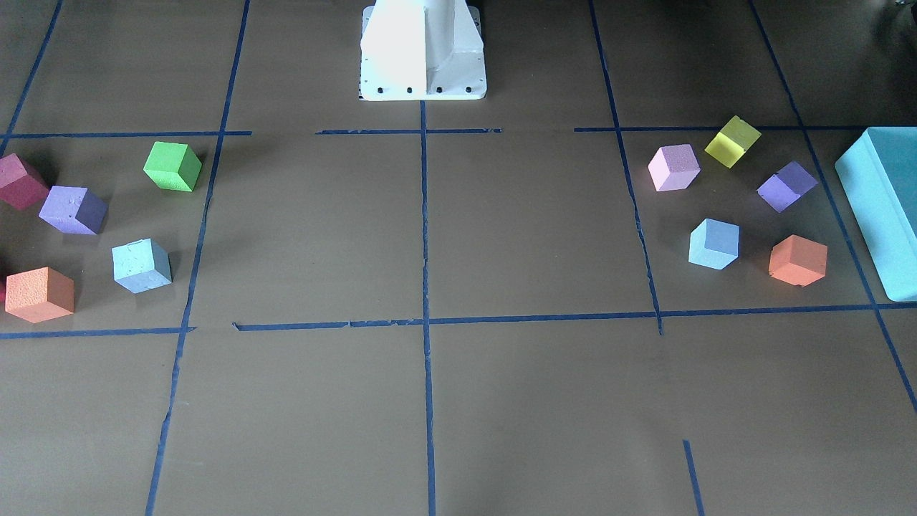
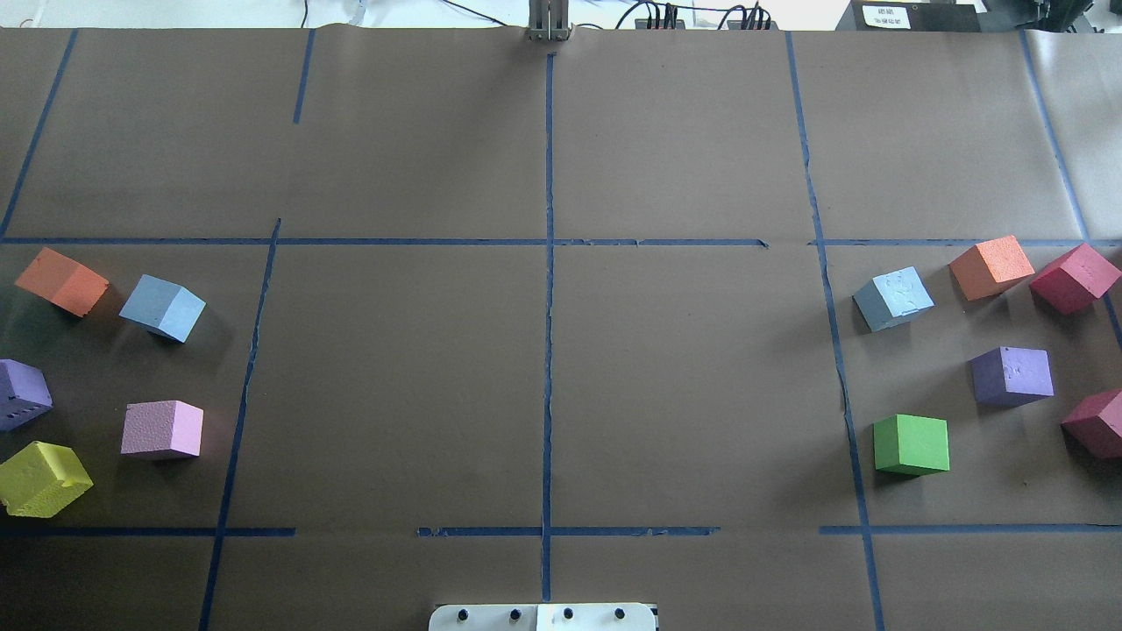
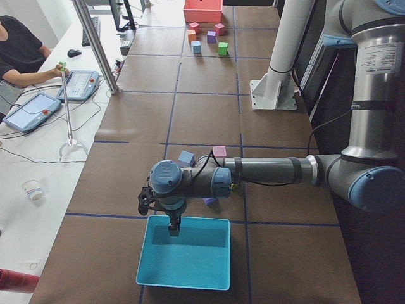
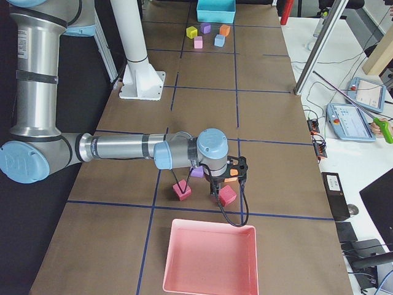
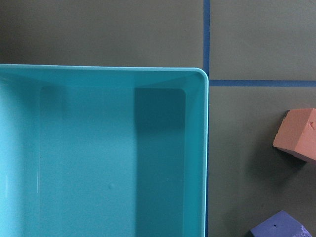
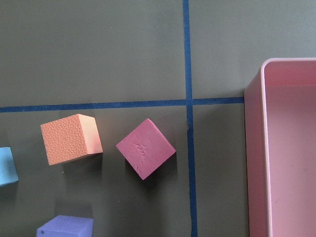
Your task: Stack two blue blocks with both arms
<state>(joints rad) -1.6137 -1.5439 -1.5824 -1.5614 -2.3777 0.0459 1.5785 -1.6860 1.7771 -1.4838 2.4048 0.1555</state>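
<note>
Nothing is stacked yet. In the front-facing view the paler blue block [image 1: 141,266] sits on the robot's right half of the brown surface [image 1: 430,236] and the deeper blue block [image 1: 714,244] on its left half, well apart. A green cube [image 1: 173,166] and a violet cube [image 1: 72,210] lie near the first, a pink cube [image 1: 673,168] and an orange cube [image 1: 797,260] near the second. Overhead, both blue blocks lie flat with no arm in frame. From the left end of the table, the left end effector [image 3: 173,228] hangs over a teal tray [image 3: 152,269], away from the deeper block; its spread cannot be told. From the right end, the right end effector [image 4: 217,195] hovers low beside a maroon cube [image 4: 229,196], short of a pink tray [image 4: 178,270]; again its opening cannot be told. The left wrist view shows the teal tray and two neighbouring cubes, no blue block. The right wrist view catches a sliver of the paler block at its left edge, with a coral cube [image 6: 71,138] between it and the maroon one. Both pick-ups, the carry and the stacking all appear to remain, and the close-lying neighbours could crowd each grasp.
</note>
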